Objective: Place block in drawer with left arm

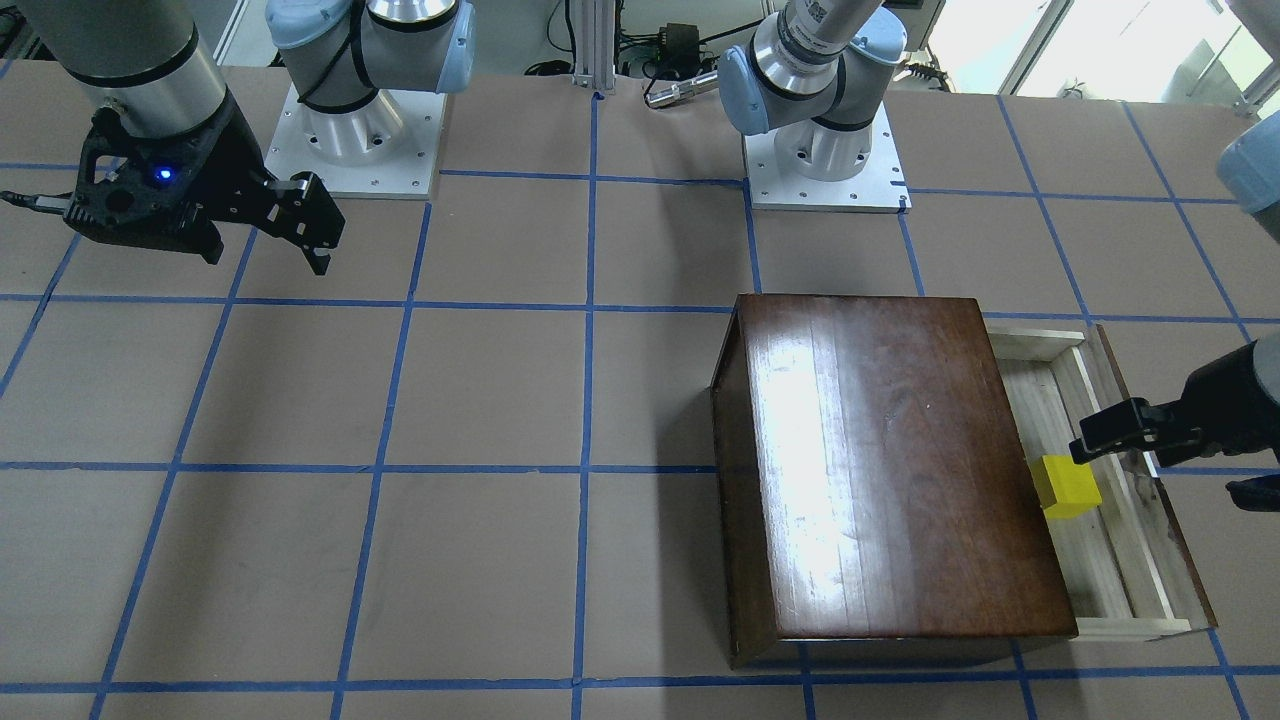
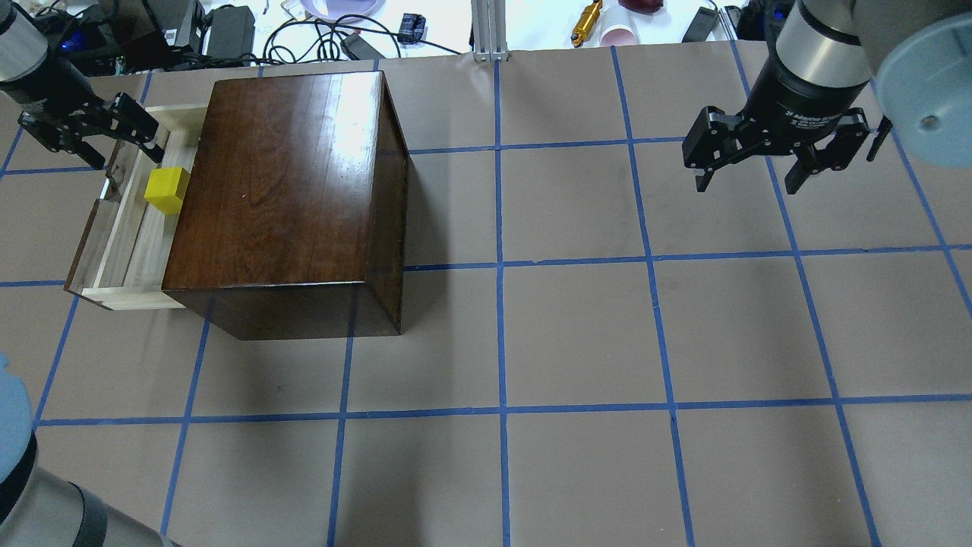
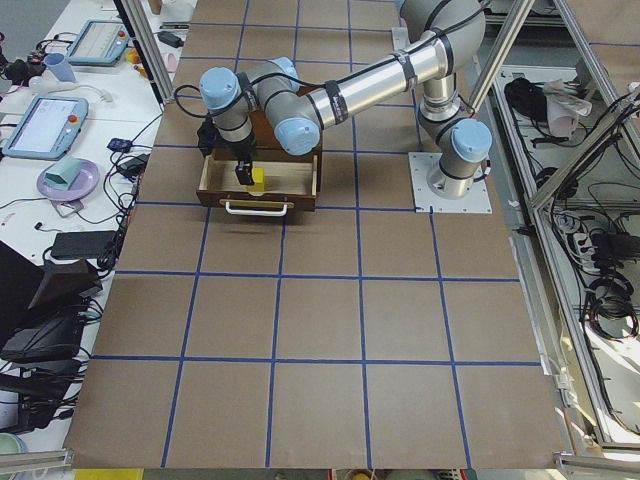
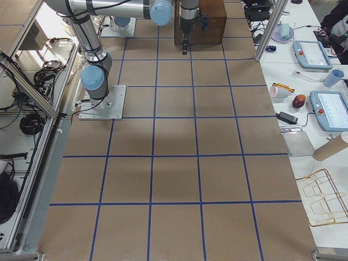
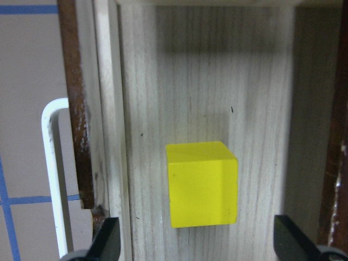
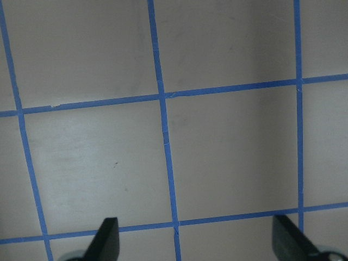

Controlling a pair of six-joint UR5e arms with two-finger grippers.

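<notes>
Block (image 2: 167, 190) sits on drawer (image 2: 130, 251) floor, just beside box (image 2: 281, 190); left gripper (image 2: 125, 156) hangs above it, jaws spread wide, holding nothing, so release looks done; right gripper (image 2: 749, 182) spread, empty, parked well apart to keep out of the way.

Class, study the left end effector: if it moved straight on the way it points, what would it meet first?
Probably the drawer floor. The open left end effector points down with the yellow block between its fingers' lines, but depth to it is unclear.
</notes>
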